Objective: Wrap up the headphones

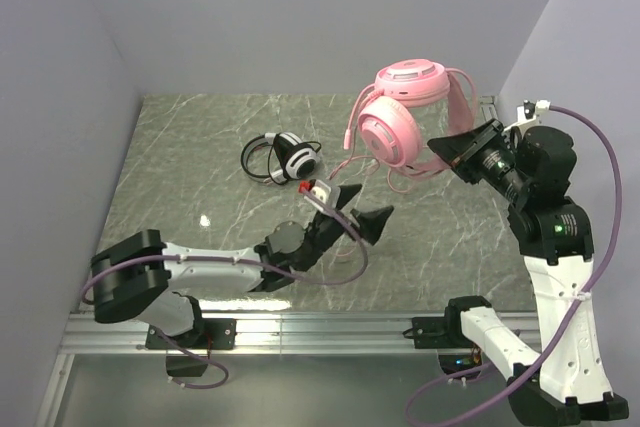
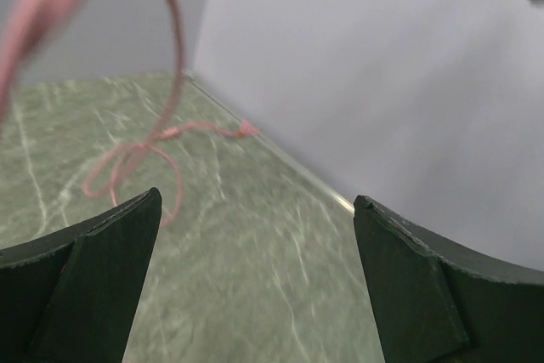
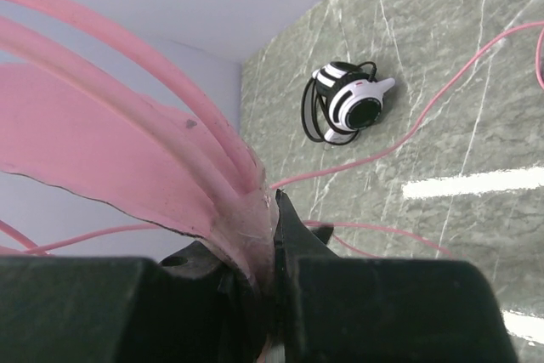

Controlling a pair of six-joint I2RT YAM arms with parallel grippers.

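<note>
Right gripper (image 1: 455, 150) holds the pink headset (image 1: 392, 127) aloft.

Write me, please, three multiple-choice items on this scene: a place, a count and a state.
1. Where is the black and white headset? A on the table B in the air C on an arm
2. How many headsets show? A one B two C three
3. How is the left gripper? A shut on a cable B shut on nothing C open
1 A, it lies on the marble. 2 B, a pink headset hangs from the right gripper too. 3 C, its fingers stand wide apart.
</note>
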